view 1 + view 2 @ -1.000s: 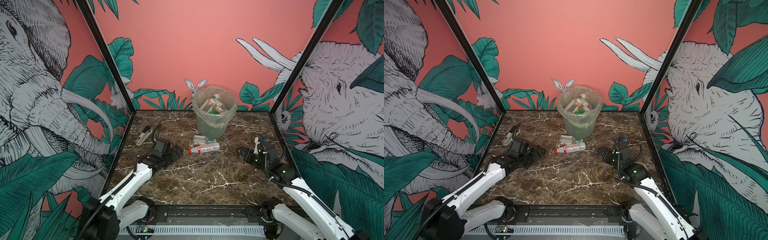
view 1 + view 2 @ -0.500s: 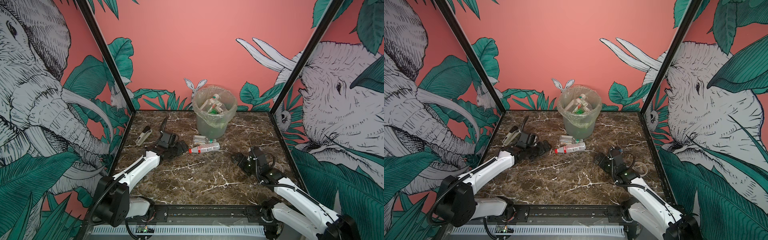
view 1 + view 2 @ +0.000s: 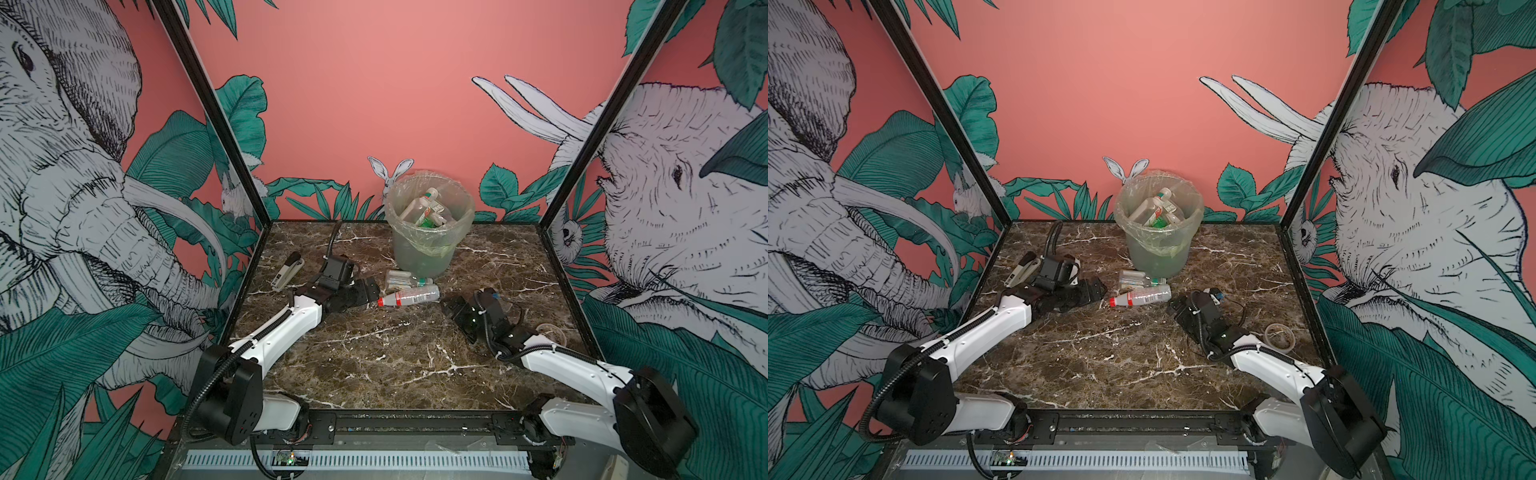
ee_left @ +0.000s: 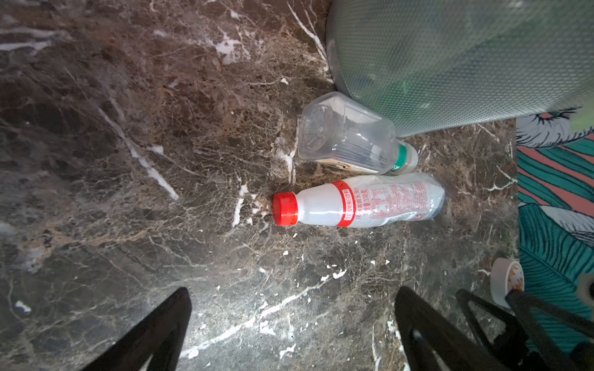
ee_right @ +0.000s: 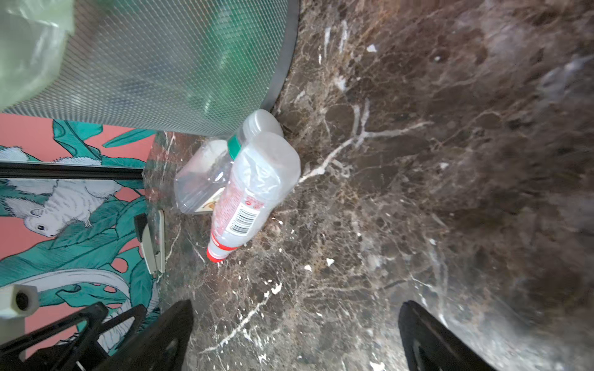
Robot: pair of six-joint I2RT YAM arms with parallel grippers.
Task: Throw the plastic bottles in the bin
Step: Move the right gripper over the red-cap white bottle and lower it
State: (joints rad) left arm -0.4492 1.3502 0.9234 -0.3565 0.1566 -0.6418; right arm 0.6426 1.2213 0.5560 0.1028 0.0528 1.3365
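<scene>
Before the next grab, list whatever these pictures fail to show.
- Bin contents: both top views show only the top bottles; the wall and bag hide anything lower.
- Green-collared bottle: in the right wrist view, the red-capped bottle covers part of it; its label is unreadable in every view.
- Far table: blurred in the right wrist view.

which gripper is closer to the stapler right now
Left. In a top view the left gripper is a short way right of the stapler. The right gripper is farther off, on the far side of the red-capped bottle.
</scene>
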